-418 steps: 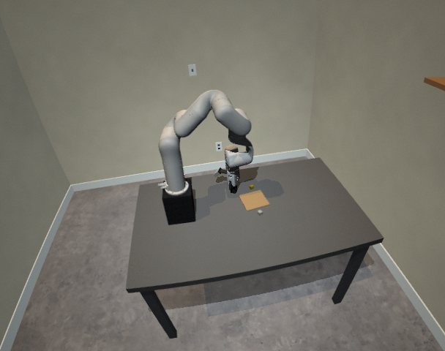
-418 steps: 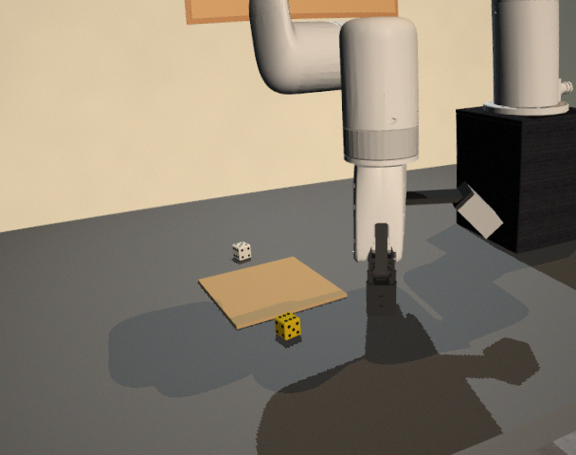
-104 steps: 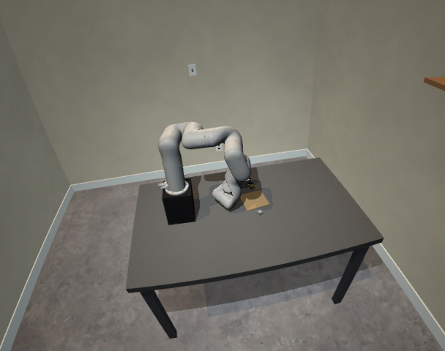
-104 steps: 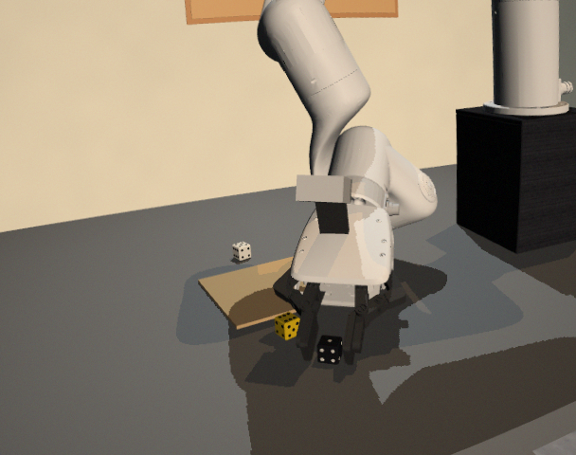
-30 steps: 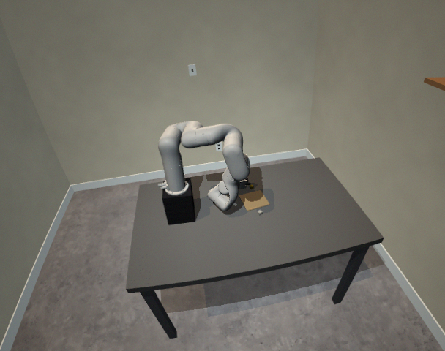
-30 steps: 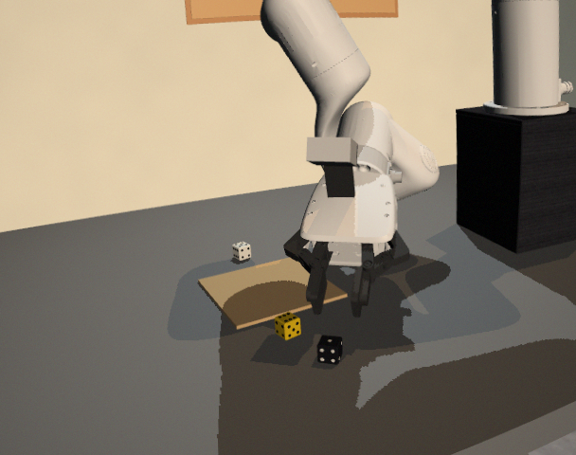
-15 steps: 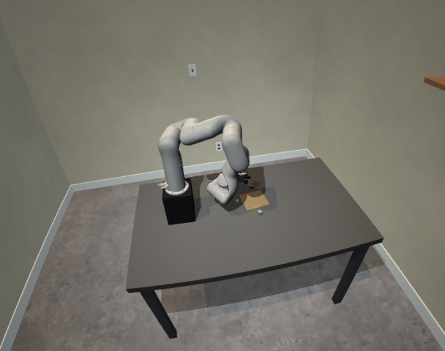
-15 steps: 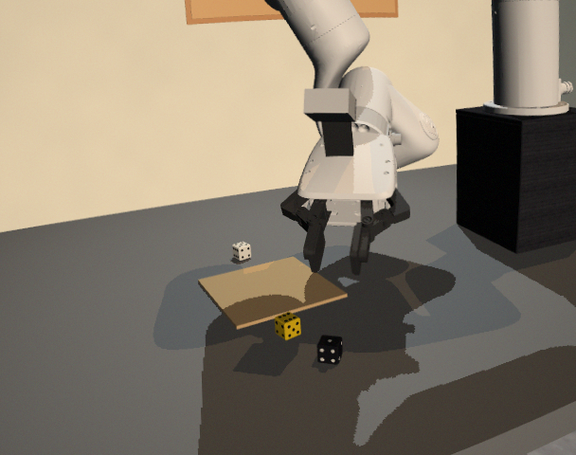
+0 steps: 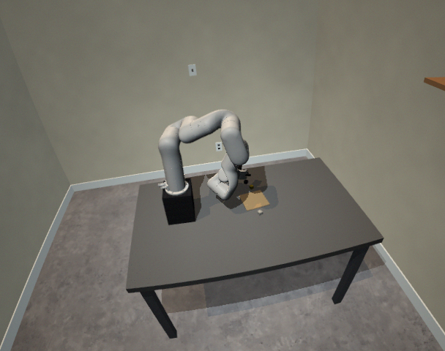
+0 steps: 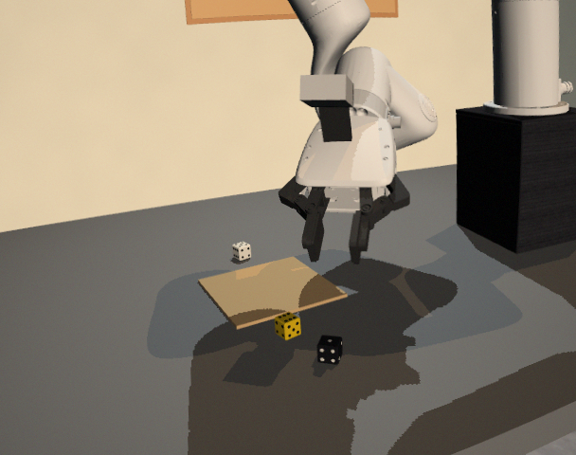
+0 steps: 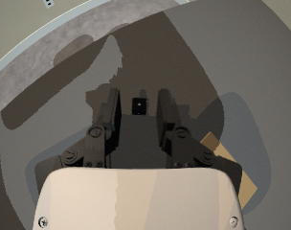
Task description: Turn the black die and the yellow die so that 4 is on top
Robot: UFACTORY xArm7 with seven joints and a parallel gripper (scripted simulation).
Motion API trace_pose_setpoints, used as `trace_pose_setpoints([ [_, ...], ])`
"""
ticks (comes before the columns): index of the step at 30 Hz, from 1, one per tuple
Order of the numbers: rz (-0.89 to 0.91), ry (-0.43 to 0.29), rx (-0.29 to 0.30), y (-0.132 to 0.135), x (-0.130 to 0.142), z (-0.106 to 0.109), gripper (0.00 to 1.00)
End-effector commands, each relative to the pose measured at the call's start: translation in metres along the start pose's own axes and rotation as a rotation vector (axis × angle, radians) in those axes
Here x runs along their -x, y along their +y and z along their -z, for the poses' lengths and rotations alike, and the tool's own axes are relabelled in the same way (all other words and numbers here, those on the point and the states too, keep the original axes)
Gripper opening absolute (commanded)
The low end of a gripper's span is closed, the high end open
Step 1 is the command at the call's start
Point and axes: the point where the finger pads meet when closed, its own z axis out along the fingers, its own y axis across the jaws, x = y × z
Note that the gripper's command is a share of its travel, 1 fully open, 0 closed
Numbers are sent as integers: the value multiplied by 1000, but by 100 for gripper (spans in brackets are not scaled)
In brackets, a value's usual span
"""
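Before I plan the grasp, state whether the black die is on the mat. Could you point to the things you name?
Off: black die (image 9: 246, 181) (image 10: 329, 349) (image 11: 139, 106) sits on bare tabletop.

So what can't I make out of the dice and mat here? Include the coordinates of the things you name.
- Yellow die (image 9: 251, 186) (image 10: 288, 326): not seen in the wrist view, so no top face there.
- White die (image 9: 260, 212) (image 10: 241, 250): pips too small in the top view.
- Mat (image 9: 254, 200) (image 10: 274, 291): partly hidden by the gripper's body in the wrist view.
- Undersides: face down, hidden in every view.
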Motion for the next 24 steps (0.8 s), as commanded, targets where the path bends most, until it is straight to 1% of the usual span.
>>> trace_pose_setpoints([
  [1, 3, -144, 0, 0, -10, -5, 36],
  [2, 3, -192, 1, 0, -13, -6, 36],
  [3, 3, -196, 1, 0, -13, -6, 36],
  [4, 3, -241, 0, 0, -15, -7, 36],
  [5, 3, -247, 0, 0, -15, -8, 36],
  [6, 4, -294, 0, 0, -18, -9, 36],
  [7, 3, -299, 0, 0, -18, -9, 36],
  [8, 3, -345, 1, 0, -21, -10, 36],
  [9, 2, -353, 2, 0, -21, -10, 36],
  [10, 3, -397, 0, 0, -23, -12, 36],
  [13, 3, -404, 0, 0, -24, -12, 36],
  [15, 2, -507, 1, 0, -30, -15, 36],
  [18, 3, -557, 0, 0, -32, -17, 36],
  [19, 2, -594, 1, 0, -34, -18, 36],
  [20, 2, -606, 2, 0, -35, -18, 36],
  [21, 2, -643, 1, 0, -37, -19, 36],
  [22, 2, -654, 1, 0, -37, -20, 36],
  [23, 2, -691, 1, 0, -39, -21, 36],
  [24, 2, -700, 1, 0, -40, -21, 36],
])
